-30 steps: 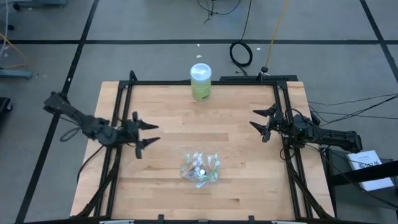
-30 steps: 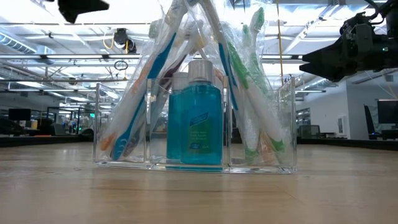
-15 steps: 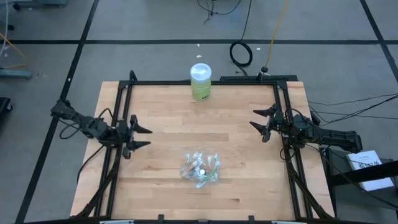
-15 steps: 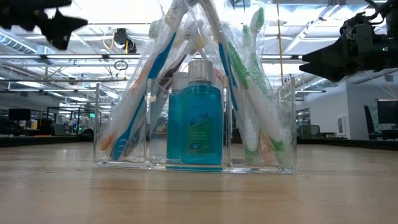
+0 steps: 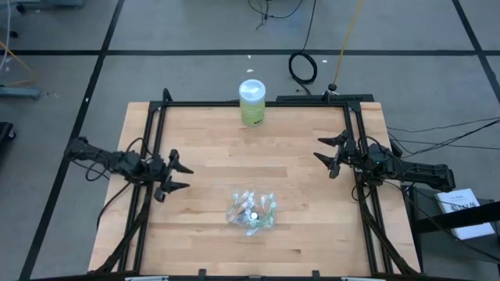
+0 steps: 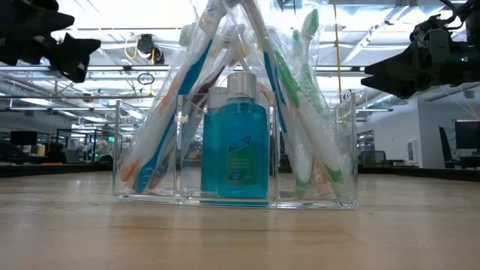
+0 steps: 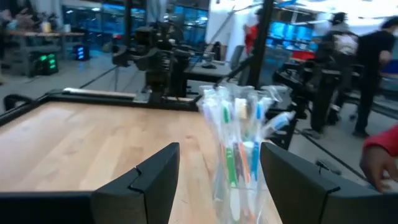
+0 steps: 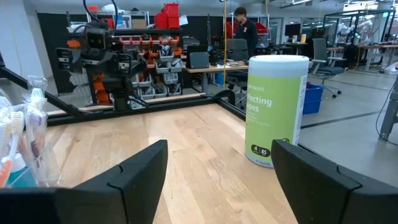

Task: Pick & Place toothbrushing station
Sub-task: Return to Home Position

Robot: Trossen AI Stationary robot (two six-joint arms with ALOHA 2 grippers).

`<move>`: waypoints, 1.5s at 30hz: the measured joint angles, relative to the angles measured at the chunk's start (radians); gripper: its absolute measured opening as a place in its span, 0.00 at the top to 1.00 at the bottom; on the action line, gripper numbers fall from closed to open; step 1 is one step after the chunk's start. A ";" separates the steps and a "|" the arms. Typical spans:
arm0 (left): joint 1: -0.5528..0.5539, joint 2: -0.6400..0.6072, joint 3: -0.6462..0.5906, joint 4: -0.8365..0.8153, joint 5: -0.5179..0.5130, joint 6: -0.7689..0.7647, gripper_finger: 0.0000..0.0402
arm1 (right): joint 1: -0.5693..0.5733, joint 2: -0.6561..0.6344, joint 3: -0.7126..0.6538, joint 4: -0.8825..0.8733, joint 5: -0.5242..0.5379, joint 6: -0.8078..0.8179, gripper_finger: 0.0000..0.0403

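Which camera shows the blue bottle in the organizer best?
The low view: the blue bottle stands centred and close in the clear organizer. The high view shows only its cap from above; the left wrist view shows mostly toothbrushes, the right one mostly the canister.

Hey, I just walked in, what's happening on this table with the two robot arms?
Nothing is being held right now. A clear organizer sits mid-table, packed with wrapped toothbrushes and a blue bottle. The left gripper has pulled back toward the left edge, jaws open and empty. The right gripper waits at the right edge, jaws open too. A green-and-white canister stands at the far edge.
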 joint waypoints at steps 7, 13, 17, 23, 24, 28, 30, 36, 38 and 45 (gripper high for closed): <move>0.130 -0.070 -0.012 -0.071 0.077 0.016 0.43 | 0.000 0.000 0.000 0.000 0.000 0.000 0.31; 0.219 -0.076 -0.021 -0.084 0.102 0.019 0.43 | 0.000 0.000 0.000 0.000 0.000 0.000 0.31; 0.251 -0.076 -0.037 -0.080 0.125 0.019 0.43 | 0.000 0.000 0.000 0.000 0.000 0.000 0.31; 0.276 -0.075 -0.039 -0.072 0.069 0.022 0.43 | 0.000 0.000 0.000 0.000 0.000 0.000 0.31; 0.278 -0.075 -0.039 -0.073 0.070 0.024 0.43 | 0.000 0.000 0.000 0.000 0.000 0.000 0.31; 0.280 -0.065 -0.039 -0.076 0.081 0.039 0.43 | 0.000 0.000 0.000 0.000 0.000 0.000 0.31; 0.280 -0.066 -0.039 -0.076 0.081 0.039 0.43 | 0.000 0.000 0.000 0.000 0.000 0.000 0.31; 0.279 -0.065 -0.039 -0.075 0.061 0.044 0.43 | 0.000 0.000 0.000 0.000 0.000 0.000 0.31; 0.279 -0.065 -0.040 -0.069 0.058 0.044 0.43 | 0.000 0.000 0.000 0.000 0.000 0.000 0.31; 0.279 -0.065 -0.042 -0.048 0.055 0.044 0.43 | 0.000 0.000 0.000 0.000 0.000 0.000 0.31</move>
